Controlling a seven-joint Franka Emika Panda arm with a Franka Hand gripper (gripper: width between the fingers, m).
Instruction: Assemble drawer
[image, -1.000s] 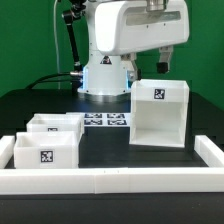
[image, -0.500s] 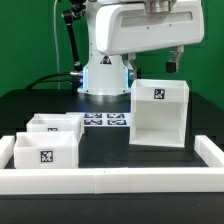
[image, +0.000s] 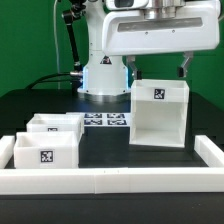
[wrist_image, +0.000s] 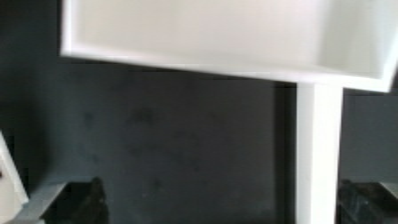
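A tall white open-fronted drawer housing (image: 158, 115) with a black tag stands on the black table at the exterior view's right. It also shows in the wrist view (wrist_image: 214, 40). Two smaller white drawer boxes (image: 56, 125) (image: 45, 151) sit at the left. My gripper (image: 157, 70) hangs just above the housing's top rear edge, with one finger above each end. It is open and empty. In the wrist view the gripper (wrist_image: 222, 205) shows only dark fingertips (wrist_image: 71, 200) at the bottom corners.
The marker board (image: 105, 121) lies in front of the robot base. A low white wall (image: 110, 180) runs along the front and sides of the table. A white strip (wrist_image: 311, 150) runs from the housing toward the gripper in the wrist view.
The hand has moved toward the exterior view's right and lined up over the housing. The far finger now shows near the housing's right edge. No part has moved.
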